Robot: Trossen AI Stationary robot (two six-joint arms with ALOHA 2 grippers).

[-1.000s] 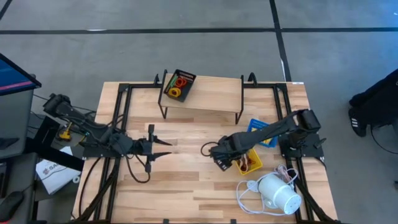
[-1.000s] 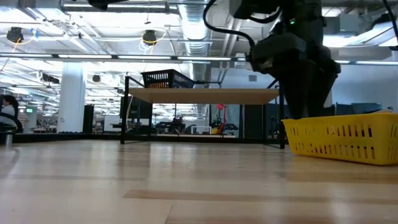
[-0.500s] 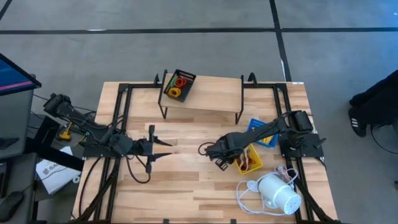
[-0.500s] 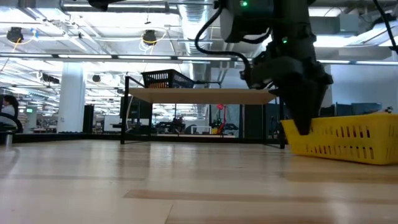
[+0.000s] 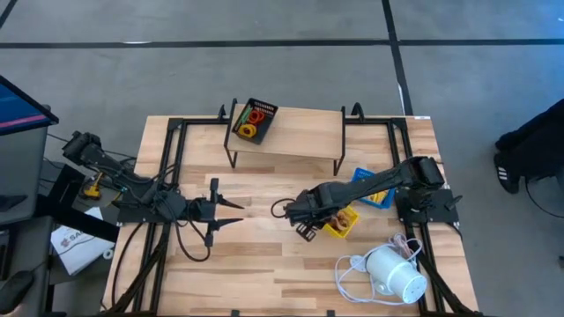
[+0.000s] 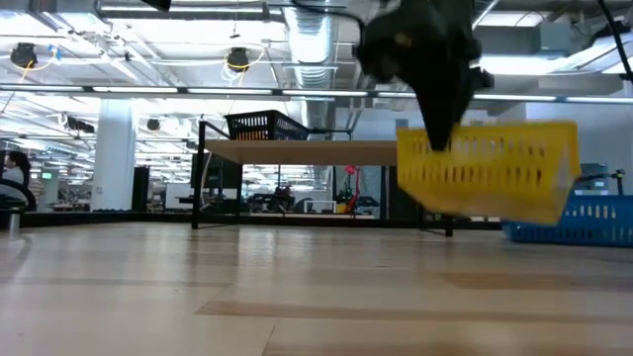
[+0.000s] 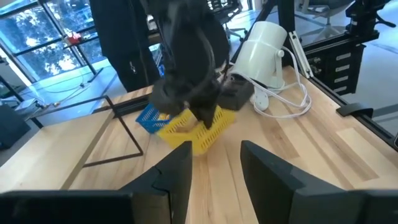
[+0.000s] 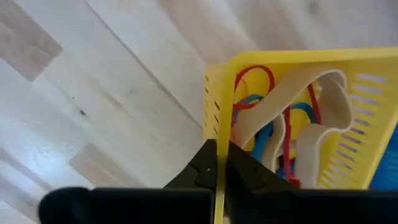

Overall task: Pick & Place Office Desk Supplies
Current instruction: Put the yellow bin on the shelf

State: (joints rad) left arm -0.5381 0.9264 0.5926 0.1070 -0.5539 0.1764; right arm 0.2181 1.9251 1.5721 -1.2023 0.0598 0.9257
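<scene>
My right gripper [image 8: 216, 146] is shut on the yellow tray [image 6: 490, 183], which hangs above the table's middle [image 5: 342, 220]. Inside the tray lie red and blue rubber bands [image 8: 273, 134] and wide tan loops. More supplies, red, yellow and green, sit in the black mesh tray [image 5: 254, 120], which rests on the raised wooden shelf [image 5: 300, 132]. My left gripper [image 5: 240, 211] waits open at the table's left middle, its fingers pointing toward the yellow tray. My right gripper pinches the yellow tray's left-hand wall [image 8: 213, 106], close to a corner. One finger is inside the tray and one outside. The fingers [image 6: 435, 119] come from above, pointing down. The tray is lifted clear of the table and slightly tilted.
A blue tray [image 5: 370, 187] rests on the table right of the yellow one. A white cylindrical device [image 5: 394, 273] with its white cord [image 5: 348, 269] lies at the near right. The shelf's black legs [image 5: 231, 154] stand on the far half.
My right gripper has shut on the yellow tray's wall and gone up and a little toward the table's left edge. The tray, which stood on the table, now hangs lifted clear.
</scene>
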